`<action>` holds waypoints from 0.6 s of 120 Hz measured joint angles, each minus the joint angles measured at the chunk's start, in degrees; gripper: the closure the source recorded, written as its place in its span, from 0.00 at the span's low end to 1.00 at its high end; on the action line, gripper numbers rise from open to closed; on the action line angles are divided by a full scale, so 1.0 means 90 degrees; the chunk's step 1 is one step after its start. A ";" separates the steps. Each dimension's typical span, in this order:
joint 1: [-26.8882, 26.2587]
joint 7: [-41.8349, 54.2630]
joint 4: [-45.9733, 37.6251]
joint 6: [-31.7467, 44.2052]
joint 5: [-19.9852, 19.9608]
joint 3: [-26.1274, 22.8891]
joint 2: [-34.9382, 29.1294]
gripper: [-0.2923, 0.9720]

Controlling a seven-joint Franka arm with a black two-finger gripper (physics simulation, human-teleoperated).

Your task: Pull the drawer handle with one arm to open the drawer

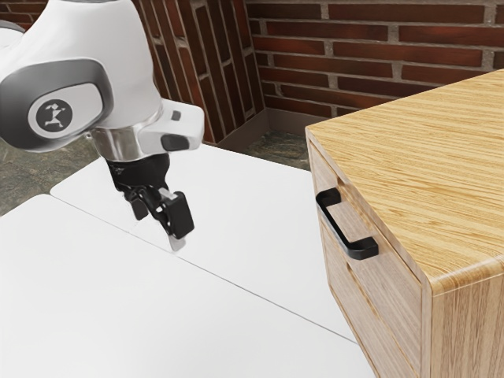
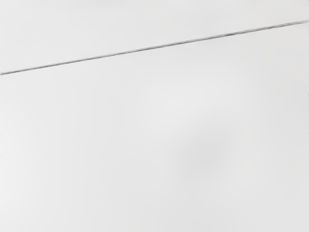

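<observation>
A light wooden cabinet (image 1: 425,173) stands at the exterior view's right. Its top drawer front (image 1: 378,260) faces left and sits flush with the cabinet body. A black bar handle (image 1: 345,224) is fixed across that front. My gripper (image 1: 164,228) hangs low over the white table, well to the left of the handle, pointing down. Its black fingers (image 1: 179,216) stand apart, open, with nothing between them. In the wrist view the white table (image 2: 154,145) lies just below my hand, crossed by a thin dark seam (image 2: 154,47).
The white table (image 1: 94,299) is made of two slabs with a seam (image 1: 260,291) running diagonally. A lower drawer front (image 1: 358,323) sits under the top one. A red brick wall (image 1: 354,47) closes the back.
</observation>
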 joint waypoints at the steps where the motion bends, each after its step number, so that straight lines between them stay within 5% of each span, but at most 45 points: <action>1: 0.0000 0.0001 -0.0001 0.0032 0.0001 0.0002 0.0000 0.23; 42: -0.0054 -0.0501 0.0008 0.0632 -0.0074 0.0175 -0.0018 0.23; 72: -0.0138 -0.3202 -0.0172 0.1229 -0.1519 0.0132 -0.0353 0.23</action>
